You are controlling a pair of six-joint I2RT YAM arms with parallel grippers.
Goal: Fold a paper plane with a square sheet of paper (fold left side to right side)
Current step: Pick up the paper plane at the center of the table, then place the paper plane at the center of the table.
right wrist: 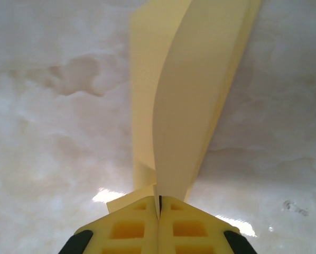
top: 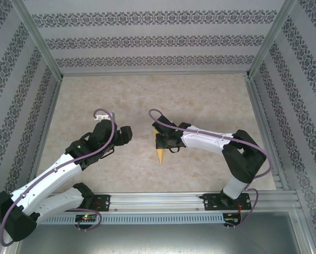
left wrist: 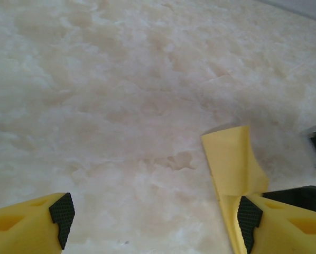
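Left gripper [left wrist: 155, 225]: jaws stand wide apart over the marbled table [top: 200, 95], with nothing between the black pads [left wrist: 63, 214].
Paper from the left gripper: the yellow paper plane [left wrist: 232, 169] lies well below its right finger, ahead and slightly inward; that pad does not touch it.
Right gripper [right wrist: 159, 203]: fingers are pressed flat together, pinching the plane's near end at the seam.
Paper from the right gripper: it runs straight ahead of the fingertips, one flap standing on edge above a flatter layer.
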